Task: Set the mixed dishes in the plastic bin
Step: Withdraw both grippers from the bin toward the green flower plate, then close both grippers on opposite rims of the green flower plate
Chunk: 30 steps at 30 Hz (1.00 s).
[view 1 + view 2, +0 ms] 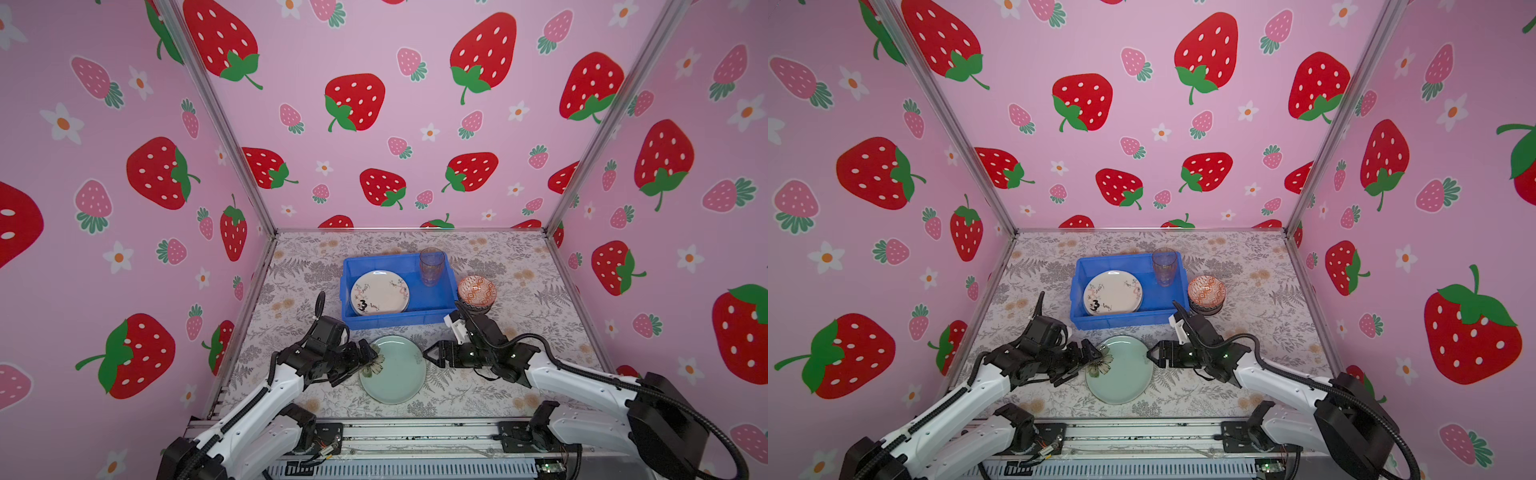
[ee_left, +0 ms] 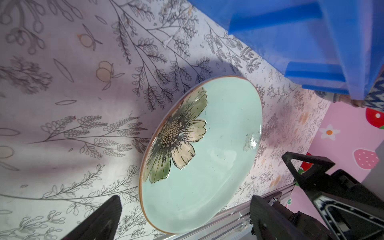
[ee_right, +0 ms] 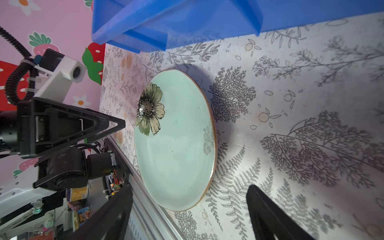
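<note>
A pale green plate [image 1: 395, 372] with a dark flower lies flat on the table in front of the blue plastic bin [image 1: 399, 322]. My left gripper [image 1: 368, 361] is open at the plate's left rim, beside the flower. My right gripper [image 1: 430, 357] is open at the right rim. In the left wrist view the plate [image 2: 218, 145] reaches in between the left gripper [image 2: 186, 199] fingers. The right wrist view shows the plate [image 3: 180, 145] just ahead of the right gripper [image 3: 190, 188]. Neither holds anything. Inside the bin lie a white plate [image 1: 380, 293] and an upright tinted tumbler [image 1: 432, 268].
A stack of small bowls [image 1: 477, 291], orange-red on top, stands against the bin's right wall, just behind my right wrist. Pink strawberry walls close in three sides. A metal rail [image 1: 415, 428] runs along the table's front edge, close to the green plate.
</note>
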Tool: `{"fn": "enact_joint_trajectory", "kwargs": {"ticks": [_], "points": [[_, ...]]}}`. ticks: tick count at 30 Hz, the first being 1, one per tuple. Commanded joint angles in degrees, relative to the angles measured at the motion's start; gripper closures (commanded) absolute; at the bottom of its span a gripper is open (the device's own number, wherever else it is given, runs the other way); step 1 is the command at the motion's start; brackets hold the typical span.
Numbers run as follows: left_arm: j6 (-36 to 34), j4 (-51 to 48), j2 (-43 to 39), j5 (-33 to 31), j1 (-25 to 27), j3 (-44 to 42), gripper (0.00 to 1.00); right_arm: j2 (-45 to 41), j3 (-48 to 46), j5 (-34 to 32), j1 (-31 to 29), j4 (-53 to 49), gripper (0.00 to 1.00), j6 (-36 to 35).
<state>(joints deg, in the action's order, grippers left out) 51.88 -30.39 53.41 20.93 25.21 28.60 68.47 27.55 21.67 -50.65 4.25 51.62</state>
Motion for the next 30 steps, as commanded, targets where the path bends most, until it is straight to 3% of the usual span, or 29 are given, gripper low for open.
{"fn": "enact_joint_trajectory", "kwargs": {"ticks": [1, 30], "points": [[1.06, 3.35, 1.59, -1.35, 1.02, 0.05, 0.01, 2.60, -0.48, 1.69, -0.72, 5.52, 0.12, 1.95], [1.03, 7.64, 10.17, -2.12, 4.19, 3.39, 0.01, 13.09, -0.05, 4.08, -2.06, 11.66, 0.16, 2.82]]}}
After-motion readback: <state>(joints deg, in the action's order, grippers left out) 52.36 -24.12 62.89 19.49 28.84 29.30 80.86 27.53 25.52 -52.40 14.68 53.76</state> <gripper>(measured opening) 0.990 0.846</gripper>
